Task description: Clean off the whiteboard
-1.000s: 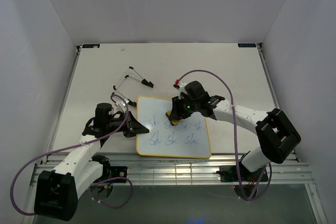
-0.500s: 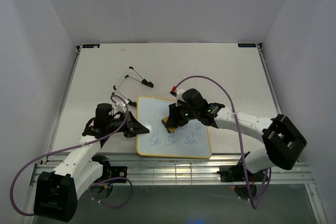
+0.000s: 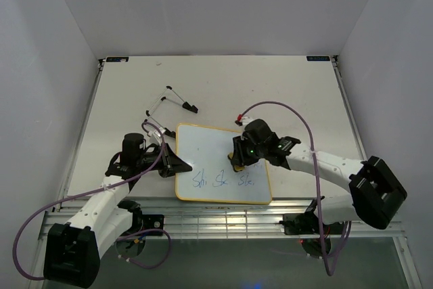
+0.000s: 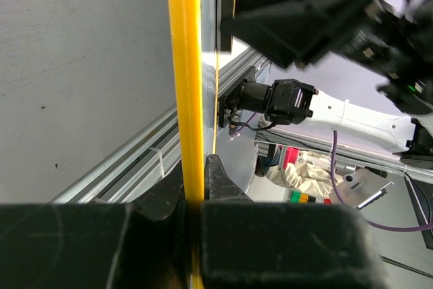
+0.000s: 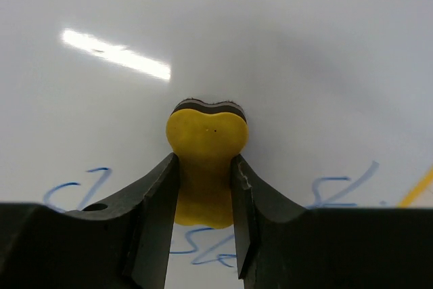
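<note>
Held up off the worktop by its left edge, near the front edge of the worktop (image 3: 284,86), between the two arm bases, is the single whiteboard (image 3: 203,143), yellow-framed and white, with one row of blue writing (image 3: 223,181) in three short groups along its near part; the rest of its face is bare but for a remnant of a second row just right of the right gripper. There is one yellow eraser (image 3: 234,162), two arms, and a couple of thin black wire pieces (image 3: 177,99) resting on the worktop just beyond the board's far left corner, apart from it. The left arm (image 3: 108,197) reaches in low from the left, forearm angled toward the board, and its jaws are clamped on the board's left edge — in the left wrist view the yellow frame (image 4: 185,99) runs straight up from between the two closed fingers (image 4: 95,241). The right arm (image 3: 331,165) bends in from the right, its wrist tipped down over the board right of centre. Its jaws pinch the eraser (image 5: 206,150) by its narrow waist, and the dark underside of the eraser sits against the white surface just beyond the blue writing (image 5: 74,191) — touching the board, with the letters near the fingers (image 5: 159,208). A purple cable (image 3: 270,107) loops above the right wrist.
</note>
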Controlling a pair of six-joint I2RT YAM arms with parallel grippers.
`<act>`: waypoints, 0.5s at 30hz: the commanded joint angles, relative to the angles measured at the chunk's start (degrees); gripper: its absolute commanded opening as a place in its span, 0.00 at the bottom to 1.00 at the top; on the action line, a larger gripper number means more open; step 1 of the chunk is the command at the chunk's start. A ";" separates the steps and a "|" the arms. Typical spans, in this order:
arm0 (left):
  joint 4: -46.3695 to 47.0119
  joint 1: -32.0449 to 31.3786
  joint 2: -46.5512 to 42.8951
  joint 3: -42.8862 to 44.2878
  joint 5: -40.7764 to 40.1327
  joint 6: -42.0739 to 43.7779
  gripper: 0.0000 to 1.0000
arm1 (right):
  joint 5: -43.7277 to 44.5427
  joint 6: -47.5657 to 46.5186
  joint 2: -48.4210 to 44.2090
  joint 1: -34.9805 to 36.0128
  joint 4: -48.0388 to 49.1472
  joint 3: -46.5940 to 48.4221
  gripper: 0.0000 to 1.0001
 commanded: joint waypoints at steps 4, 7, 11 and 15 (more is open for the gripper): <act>5.87 -0.40 -0.16 2.39 -2.07 3.33 0.00 | -3.97 1.09 13.14 17.18 -3.48 19.06 0.29; 5.87 -0.40 -0.16 2.57 -1.54 3.51 0.00 | -3.00 -0.76 20.36 20.10 -7.52 27.00 0.29; 5.78 -0.67 -0.60 2.66 -1.36 3.51 0.00 | -1.78 -2.34 27.84 20.46 -11.13 37.37 0.29; 5.69 -0.67 -1.74 2.75 -0.66 3.59 0.00 | -0.01 -3.49 30.40 18.80 -12.90 39.07 0.29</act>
